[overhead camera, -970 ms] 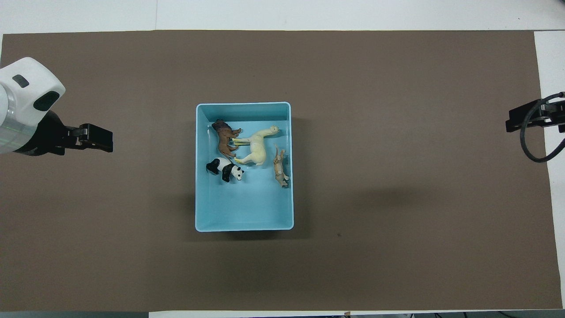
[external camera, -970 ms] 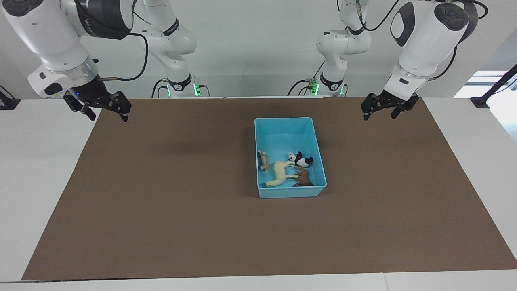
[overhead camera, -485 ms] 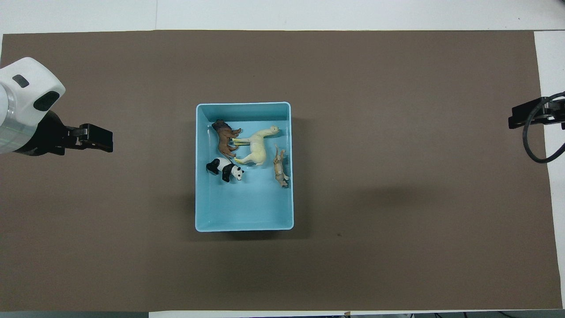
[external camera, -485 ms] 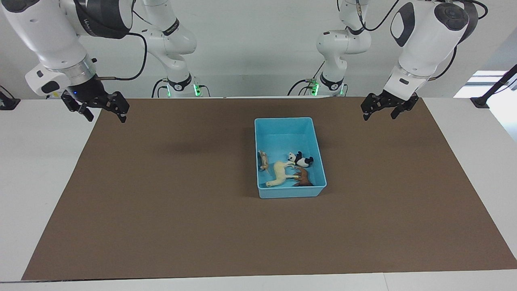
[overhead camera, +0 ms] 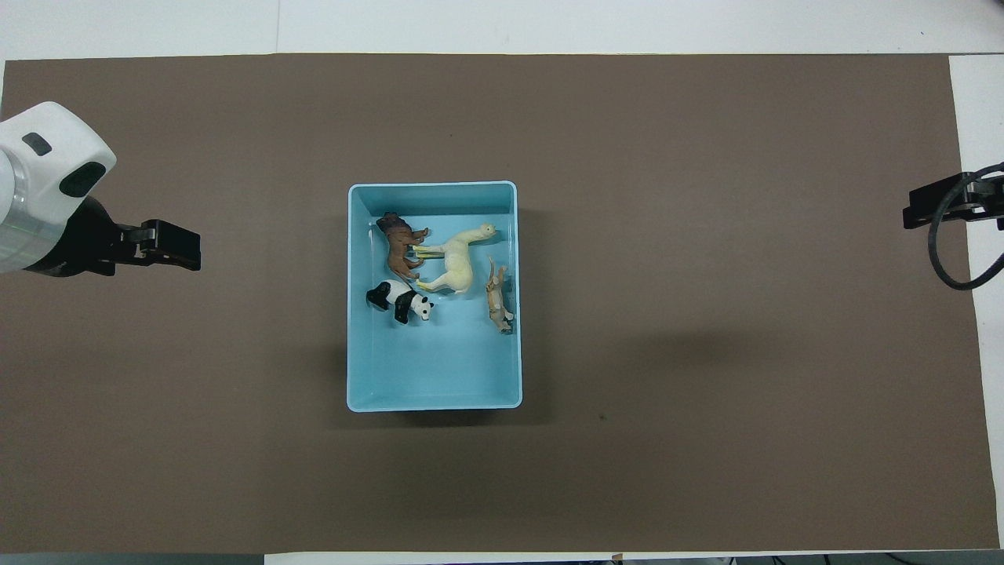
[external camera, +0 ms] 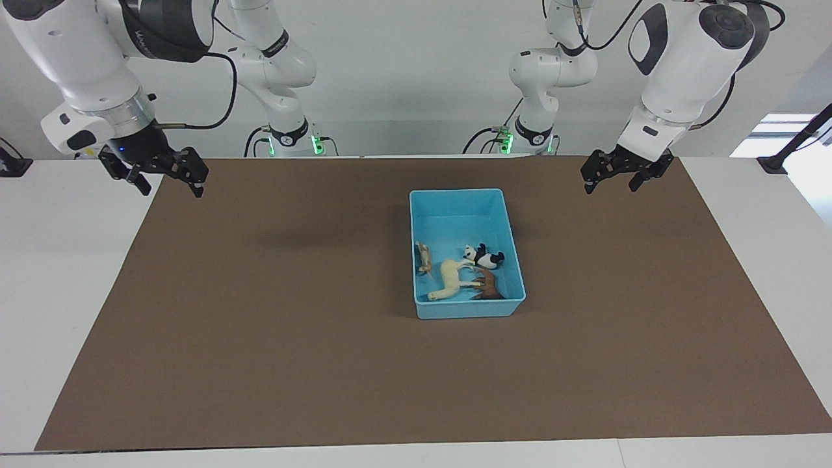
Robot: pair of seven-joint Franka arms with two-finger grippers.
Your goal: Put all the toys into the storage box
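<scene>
Blue storage box [external camera: 455, 209] holds four toys [external camera: 463, 273]; left pincer [external camera: 610, 180] and right pincer [external camera: 170, 183] both gape empty.

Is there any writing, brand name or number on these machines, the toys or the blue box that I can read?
Right arm's dark upper band: pale lettering, too small and tilted to read.
Storage box: no text.
Panda, llama-like animal, lion, small tan animal: no text.
Brown mat: no text.
Left hand and right hand: no text visible.
</scene>
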